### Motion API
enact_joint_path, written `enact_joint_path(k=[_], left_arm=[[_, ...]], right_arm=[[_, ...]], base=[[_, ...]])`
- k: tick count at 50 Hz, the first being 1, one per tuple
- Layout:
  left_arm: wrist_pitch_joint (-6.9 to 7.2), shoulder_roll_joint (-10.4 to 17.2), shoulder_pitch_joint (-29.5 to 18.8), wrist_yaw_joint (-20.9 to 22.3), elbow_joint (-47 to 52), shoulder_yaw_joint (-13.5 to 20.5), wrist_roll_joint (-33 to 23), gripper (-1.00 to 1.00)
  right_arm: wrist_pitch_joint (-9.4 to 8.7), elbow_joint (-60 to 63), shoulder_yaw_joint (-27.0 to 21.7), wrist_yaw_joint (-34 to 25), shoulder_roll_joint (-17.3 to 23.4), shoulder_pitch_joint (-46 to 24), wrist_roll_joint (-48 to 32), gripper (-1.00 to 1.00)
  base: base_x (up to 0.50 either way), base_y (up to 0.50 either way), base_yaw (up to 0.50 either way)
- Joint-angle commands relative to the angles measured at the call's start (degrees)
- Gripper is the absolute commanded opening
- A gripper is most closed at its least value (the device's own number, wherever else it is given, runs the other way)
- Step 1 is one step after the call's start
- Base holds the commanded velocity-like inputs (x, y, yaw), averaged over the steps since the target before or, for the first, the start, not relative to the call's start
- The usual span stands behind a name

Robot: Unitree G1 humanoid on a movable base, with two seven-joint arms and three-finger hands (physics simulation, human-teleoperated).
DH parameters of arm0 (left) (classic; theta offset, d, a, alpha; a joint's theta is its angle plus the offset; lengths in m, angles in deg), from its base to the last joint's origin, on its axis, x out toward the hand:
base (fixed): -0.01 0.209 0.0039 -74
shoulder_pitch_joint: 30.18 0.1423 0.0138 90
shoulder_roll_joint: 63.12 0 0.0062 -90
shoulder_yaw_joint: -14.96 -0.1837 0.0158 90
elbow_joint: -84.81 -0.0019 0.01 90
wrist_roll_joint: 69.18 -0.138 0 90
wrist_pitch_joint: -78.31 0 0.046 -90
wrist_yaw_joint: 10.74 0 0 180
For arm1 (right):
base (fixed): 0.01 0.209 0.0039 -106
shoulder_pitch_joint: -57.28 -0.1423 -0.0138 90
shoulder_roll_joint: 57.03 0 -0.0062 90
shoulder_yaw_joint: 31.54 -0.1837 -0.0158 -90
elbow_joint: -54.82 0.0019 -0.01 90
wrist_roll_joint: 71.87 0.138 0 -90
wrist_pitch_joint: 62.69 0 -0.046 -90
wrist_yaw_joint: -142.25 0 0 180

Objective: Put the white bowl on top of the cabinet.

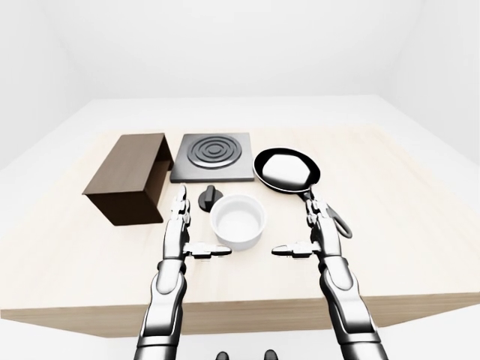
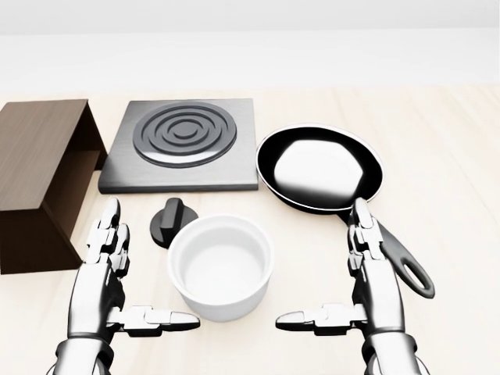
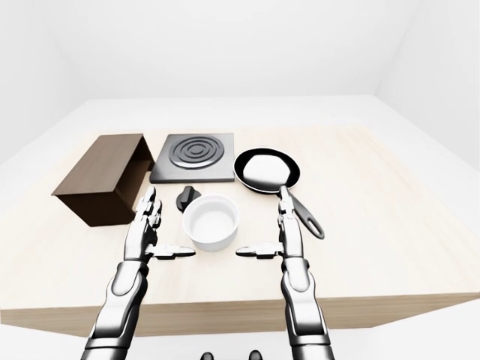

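The white bowl (image 2: pixel 221 266) stands upright on the wooden table (image 2: pixel 453 203), in the lower middle of the head view. The dark brown cabinet (image 2: pixel 35 176), a box open on one side, stands at the left. My left hand (image 2: pixel 129 293) is open to the left of the bowl, thumb pointing at it, not touching. My right hand (image 2: pixel 344 293) is open to the right of the bowl, thumb pointing at it, apart from it. Both hands are empty.
A black knob (image 2: pixel 172 222) lies just above-left of the bowl. A grey hotplate (image 2: pixel 183 142) sits above it. A black frying pan (image 2: pixel 320 168) lies at the right, its handle (image 2: pixel 406 266) running down beside my right hand. The table's near edge (image 1: pixel 255 311) shows in the left-eye view.
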Motion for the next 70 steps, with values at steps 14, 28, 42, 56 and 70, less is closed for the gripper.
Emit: enact_joint_path(k=[14, 28, 42, 56, 70], left_arm=[[0.11, -0.18, 0.7, 0.09, 1.13, -0.44, -0.45, 1.0], [6.37, -1.64, 10.55, -6.59, 16.97, -8.63, -15.82, 1.0], [9.79, -1.82, 8.72, -12.66, 28.64, -14.61, -25.88, 1.0], [9.79, -2.5, 7.52, -16.25, 24.67, -17.42, -35.05, 1.0], [9.79, -4.35, 3.72, -22.11, 16.28, -17.22, -44.24, 1.0]], right_arm=[[1.39, -0.86, 0.66, 0.15, -0.11, 0.26, -1.53, 1.0], [-1.46, 3.63, -0.8, -1.21, 0.39, 1.27, -0.06, 1.0], [-2.44, 5.48, -0.91, -1.07, 0.26, 2.17, -0.23, 1.0], [-1.5, 3.72, -0.63, -0.85, 0.22, 1.56, -0.65, 1.0], [-1.73, 3.33, -0.8, -1.09, 0.32, 1.1, -0.37, 1.0]], base=[[0.13, 0.0, 0.0], [0.0, 0.0, 0.0], [0.0, 0.0, 0.0], [0.0, 0.0, 0.0], [0.0, 0.0, 0.0]])
